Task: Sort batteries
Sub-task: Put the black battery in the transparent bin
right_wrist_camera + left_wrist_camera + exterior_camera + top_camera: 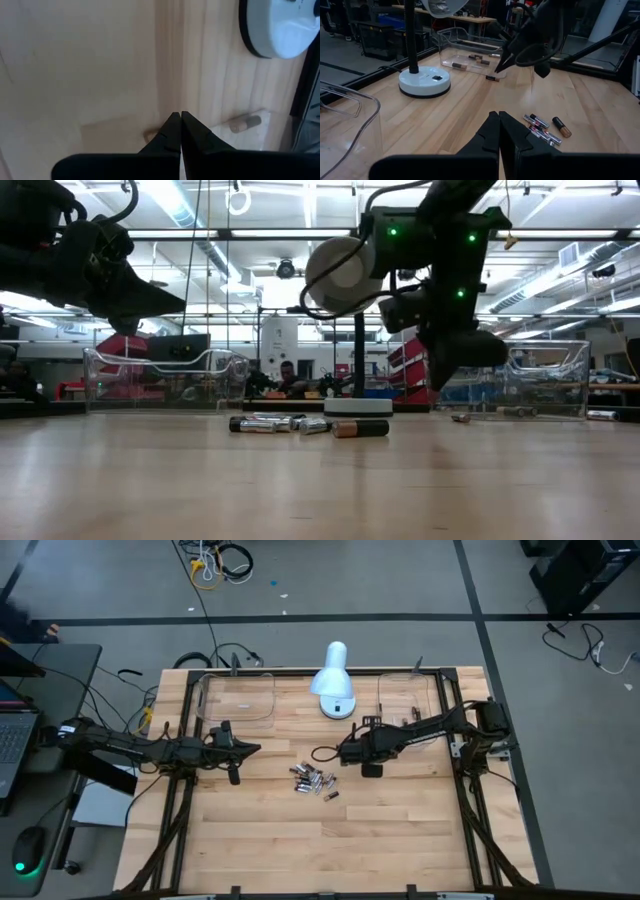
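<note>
Several small batteries (pixel 313 780), some silvery and some coppery brown, lie in a loose heap on the wooden table's middle; they also show in the low view (pixel 300 425) and the left wrist view (pixel 542 127). My right gripper (pixel 345 752) hangs shut above the table, just to the far right of the heap, slanting down (pixel 502 65), with nothing between its fingers (pixel 180 116). My left gripper (pixel 250 748) waits shut (pixel 499 117) at the table's left side, about level, well clear of the heap.
A white desk lamp (pixel 333 690) stands at the far middle, its round base (pixel 280 25) close to my right gripper. A clear tray (pixel 235 695) sits far left. Another clear tray (pixel 410 695) at the far right holds a few batteries (pixel 470 57).
</note>
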